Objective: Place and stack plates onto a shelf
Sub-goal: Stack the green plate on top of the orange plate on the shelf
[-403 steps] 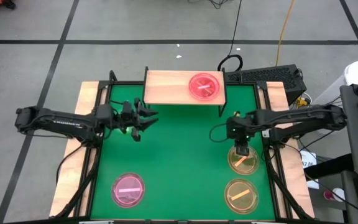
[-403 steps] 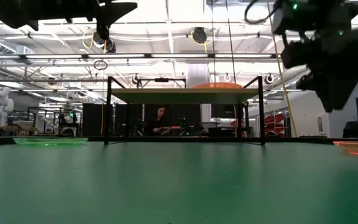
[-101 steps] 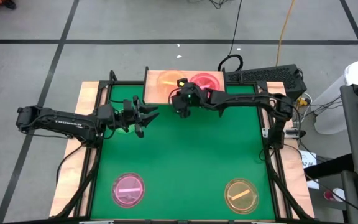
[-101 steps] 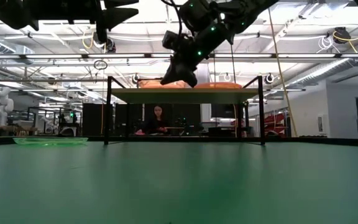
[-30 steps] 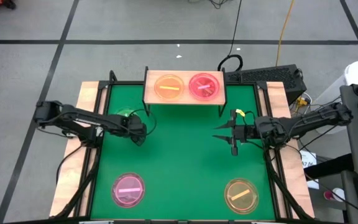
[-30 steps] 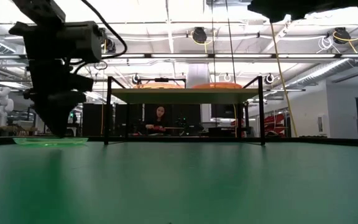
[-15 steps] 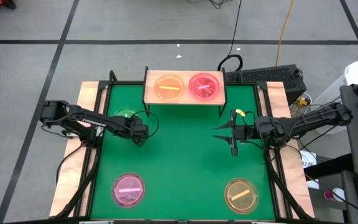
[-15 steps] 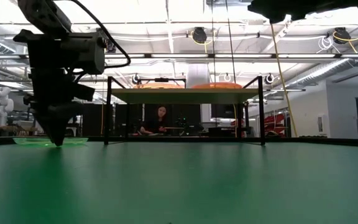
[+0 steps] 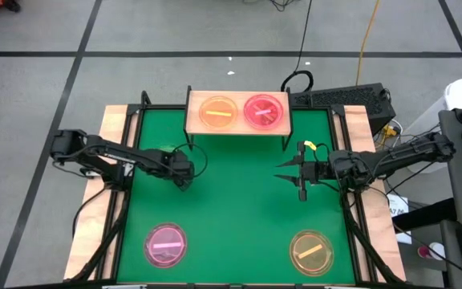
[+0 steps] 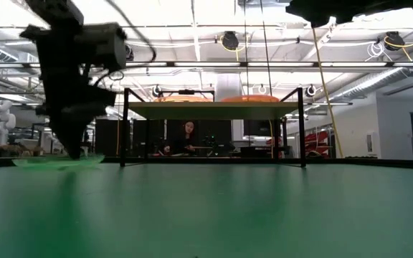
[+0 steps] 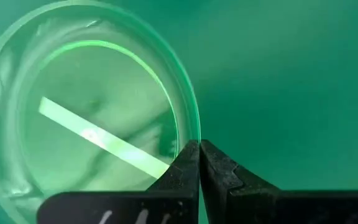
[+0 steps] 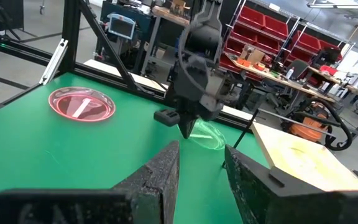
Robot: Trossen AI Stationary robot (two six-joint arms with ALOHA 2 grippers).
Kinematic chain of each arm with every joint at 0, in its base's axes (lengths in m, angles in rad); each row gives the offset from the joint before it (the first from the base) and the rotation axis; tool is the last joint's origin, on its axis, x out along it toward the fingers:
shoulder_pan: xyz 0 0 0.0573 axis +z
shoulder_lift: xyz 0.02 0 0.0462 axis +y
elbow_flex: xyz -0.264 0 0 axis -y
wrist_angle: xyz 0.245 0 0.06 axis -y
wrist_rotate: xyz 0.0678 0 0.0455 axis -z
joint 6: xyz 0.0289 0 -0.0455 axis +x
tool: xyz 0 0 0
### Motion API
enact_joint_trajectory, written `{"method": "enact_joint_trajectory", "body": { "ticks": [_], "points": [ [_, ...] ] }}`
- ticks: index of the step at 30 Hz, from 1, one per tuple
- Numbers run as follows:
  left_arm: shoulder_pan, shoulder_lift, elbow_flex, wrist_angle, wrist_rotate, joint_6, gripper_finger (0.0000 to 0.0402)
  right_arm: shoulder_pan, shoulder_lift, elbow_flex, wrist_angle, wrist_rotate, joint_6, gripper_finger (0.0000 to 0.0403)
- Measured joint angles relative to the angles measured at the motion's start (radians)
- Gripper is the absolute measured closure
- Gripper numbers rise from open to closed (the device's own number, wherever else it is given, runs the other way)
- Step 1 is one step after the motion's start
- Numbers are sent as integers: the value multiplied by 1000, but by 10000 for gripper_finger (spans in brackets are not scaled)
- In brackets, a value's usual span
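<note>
A green plate [image 11: 86, 118] lies at the table's left, under my left arm, with only a sliver [image 9: 164, 149] showing in the high view. My left gripper [image 11: 199, 148] is shut on its rim. On the shelf [image 9: 237, 127] at the far edge sit an orange plate [image 9: 217, 112] and a pink plate [image 9: 265, 111]. Another pink plate [image 9: 167, 243] lies flat at the near left and an amber one [image 9: 310, 251] at the near right. My right gripper [image 9: 289, 170] hangs open above the table's right half, holding nothing. My left gripper pinches the green plate's rim [image 11: 193, 132] between its two fingertips, on the side toward the table's middle. The fingers come steeply from above, pointing down. The held side is tipped slightly up [image 12: 197, 129]; the opposite rim [image 10: 27, 163] is still down at the table.
The shelf's black legs [image 10: 125, 129] stand at the table's far edge, with open room beneath the board. Wooden strips [image 9: 103, 185] run along both sides of the green mat. A person [image 10: 183, 137] sits in the room beyond the table.
My left gripper has shut on the green plate's rim, its tips narrowing to a point at the plate's edge. The plate, flat on the table a second ago, now sits slightly tilted with the gripped side raised. My right arm has drawn back from the shelf.
</note>
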Motion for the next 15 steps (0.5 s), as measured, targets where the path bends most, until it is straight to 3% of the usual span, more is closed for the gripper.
{"method": "enact_joint_trajectory", "body": {
  "ticks": [9,15],
  "points": [
    [-46,-2,291,-346,-112,-33,400,-1,0,-14,3,0,1,291],
    [-59,-2,502,-442,-187,29,401,-1,0,-15,3,0,-10,291]
  ]
}}
